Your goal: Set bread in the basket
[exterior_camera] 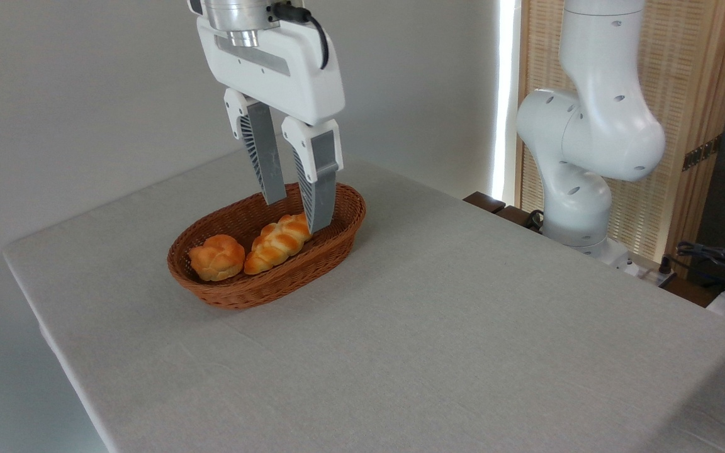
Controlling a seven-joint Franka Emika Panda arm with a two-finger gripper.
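- The basket (337, 236), an oval of brown wicker with low sides, sits on the grey-clothed bench (438, 327), towards its far left part.
- Inside it lies the bread (276, 243), a long braided loaf, golden-orange with pale seams, running lengthwise along the basket floor.
- Just beside the loaf's near end, at the left end of the basket, rests a small round knotted bun (216, 257); the two look to be touching or nearly so.
- The gripper (296, 211) hangs from above over the far end of the basket, fingers pointing down, its jaws parted with a clear gap between them and nothing held.
- One grey finger (320, 195) comes down in front of the loaf's far tip and hides it; from here I cannot tell whether it touches the bread.
- The arm's white base and joints (589, 138) stand at the right, behind the bench, before a slatted wooden screen (683, 82).
- Some dark cables (715, 255) lie at the far right edge.
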